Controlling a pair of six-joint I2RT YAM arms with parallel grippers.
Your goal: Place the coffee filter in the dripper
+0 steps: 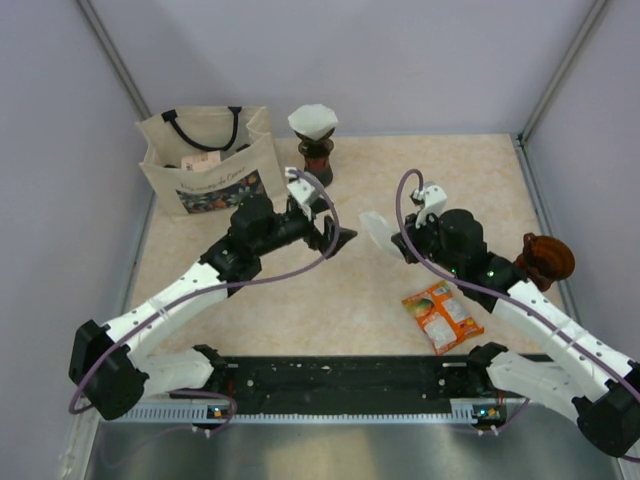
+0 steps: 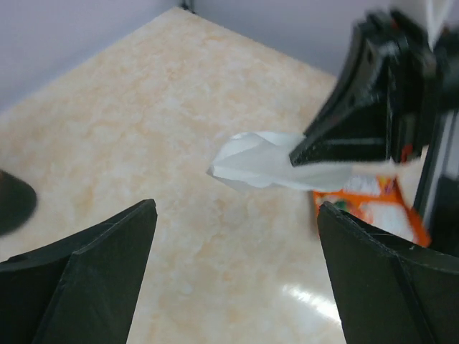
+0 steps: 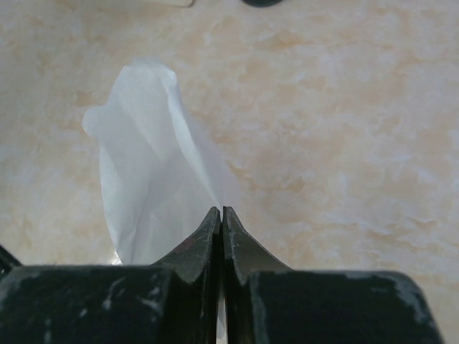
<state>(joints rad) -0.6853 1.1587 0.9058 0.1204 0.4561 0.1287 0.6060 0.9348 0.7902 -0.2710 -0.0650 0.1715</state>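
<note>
The right gripper [image 3: 221, 211] has its jaws pressed tight together on the edge of a white coffee filter [image 3: 147, 172], holding it above the middle of the table [image 1: 250, 300]. The left gripper [image 1: 338, 238] faces it from just beside the filter, jaws spread wide with nothing between them. The dripper [image 1: 545, 258] sits at the right edge of the table beside the right arm, well apart from the filter, with an orange snack packet [image 1: 442, 315] lying nearer the middle.

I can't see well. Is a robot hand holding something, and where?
The right gripper pinches the white paper filter by one edge. The left gripper is open, holding nothing.
</note>
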